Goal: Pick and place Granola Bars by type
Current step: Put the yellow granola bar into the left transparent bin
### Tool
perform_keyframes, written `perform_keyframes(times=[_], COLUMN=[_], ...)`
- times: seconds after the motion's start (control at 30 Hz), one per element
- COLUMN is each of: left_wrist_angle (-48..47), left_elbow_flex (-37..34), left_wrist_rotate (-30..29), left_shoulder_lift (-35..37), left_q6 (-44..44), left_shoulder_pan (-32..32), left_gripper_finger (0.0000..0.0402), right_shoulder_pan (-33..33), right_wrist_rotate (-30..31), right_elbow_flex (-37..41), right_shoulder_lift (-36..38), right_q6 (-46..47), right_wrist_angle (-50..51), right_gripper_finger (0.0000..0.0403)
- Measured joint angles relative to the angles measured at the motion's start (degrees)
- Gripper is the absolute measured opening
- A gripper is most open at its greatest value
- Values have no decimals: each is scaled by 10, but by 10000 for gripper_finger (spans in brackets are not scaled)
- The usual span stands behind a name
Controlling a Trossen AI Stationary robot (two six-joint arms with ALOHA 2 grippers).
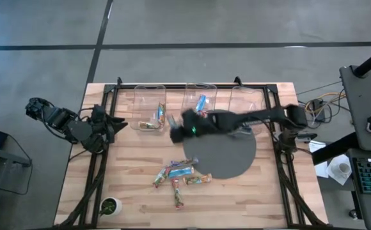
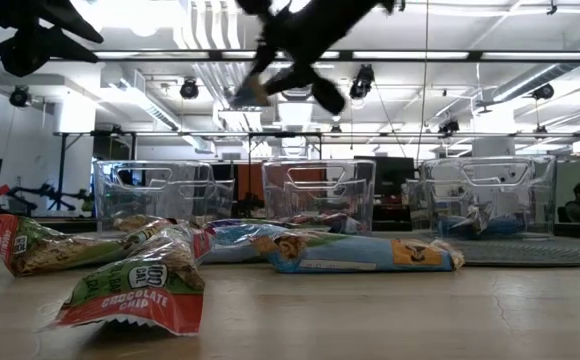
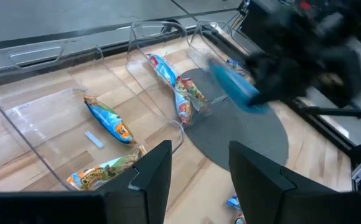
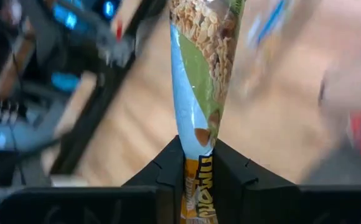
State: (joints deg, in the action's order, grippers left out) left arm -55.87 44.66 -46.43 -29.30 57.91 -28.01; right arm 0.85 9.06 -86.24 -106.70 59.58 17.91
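The right claw [image 4: 196, 163] is smeared by motion above the tabletop [image 1: 134, 191], pinching a blue granola bar [image 4: 199, 74]; the left claw [image 3: 196, 171] waits open at the tabletop's left edge.

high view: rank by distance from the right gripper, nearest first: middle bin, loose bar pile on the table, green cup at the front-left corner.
Measured from the right gripper, which is shut on a blue bar:
1. Middle bin, just behind the gripper at the table's far edge.
2. Loose bar pile, in front of the gripper, beside the grey mat.
3. Green cup, front-left corner, clearly farthest.
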Motion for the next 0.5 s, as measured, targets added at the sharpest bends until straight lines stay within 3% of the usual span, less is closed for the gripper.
perform_keyframes(times=[0.1, 0.33, 0.5], left_wrist_angle=[13, 19, 19], left_elbow_flex=[0, 2, 2], left_wrist_rotate=[-8, -22, -22], left_shoulder_lift=[1, 6, 9], left_q6=[0, 2, 9], left_shoulder_pan=[0, 0, 0], left_gripper_finger=[142, 142, 142], right_shoulder_pan=[51, 114, 128], right_wrist_rotate=[-27, -167, -158], right_elbow_flex=[-54, -263, -417], right_shoulder_lift=[-41, -207, -328], right_q6=[-28, -68, -82], right_wrist_angle=[-22, -26, 101], right_gripper_finger=[50, 52, 67])
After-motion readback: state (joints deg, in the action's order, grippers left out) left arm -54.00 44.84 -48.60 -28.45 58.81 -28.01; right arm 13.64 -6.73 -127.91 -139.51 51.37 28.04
